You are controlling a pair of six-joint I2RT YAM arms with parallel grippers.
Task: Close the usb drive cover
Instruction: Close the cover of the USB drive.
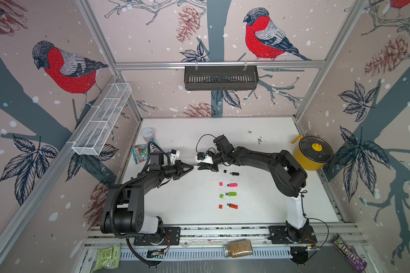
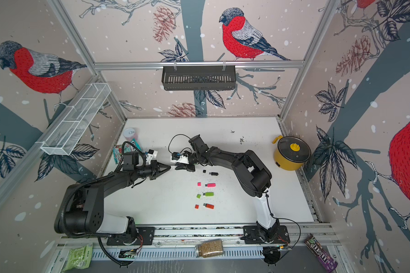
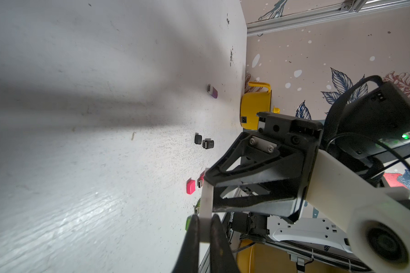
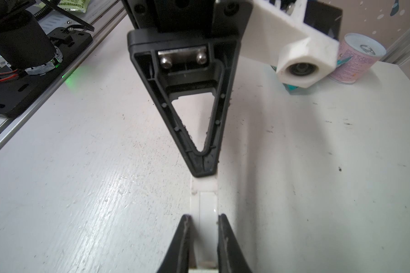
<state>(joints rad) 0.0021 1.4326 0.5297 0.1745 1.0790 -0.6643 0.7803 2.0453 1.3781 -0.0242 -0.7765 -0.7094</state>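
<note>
the white usb drive [image 4: 207,205] is held over the worktop [image 1: 175,203] near its middle, bridged between the two sets of jaws. its long axis runs straight along the line from one set to the other. neither arm is nearer, since each has hold of one end.

the right jaws are clenched on the drive's body, with a black finger [image 4: 184,236] pressed to each long side. the left jaws are clenched on the far end, where the short cover [image 4: 203,185] sits in line with the body and meets it at a thin seam. in the left wrist view the same white drive [image 3: 206,201] runs out from between the left jaws to the tip of the right ones. the top views show the two tips almost nose to nose.

the seam is narrow and a little blurred, so whether the cover is fully home or a touch short cannot be told from here.

by my reading, the coming move turns on that shared axis. a straight squeeze of the jaws toward each other would seat the cover, while any sideways offset would cock it.

the black usb drive [image 1: 234,174], pink usb drive [image 1: 232,185] and green usb drive [image 1: 231,194] lie uncapped on the right arm's side, well apart from the jaws.
</note>
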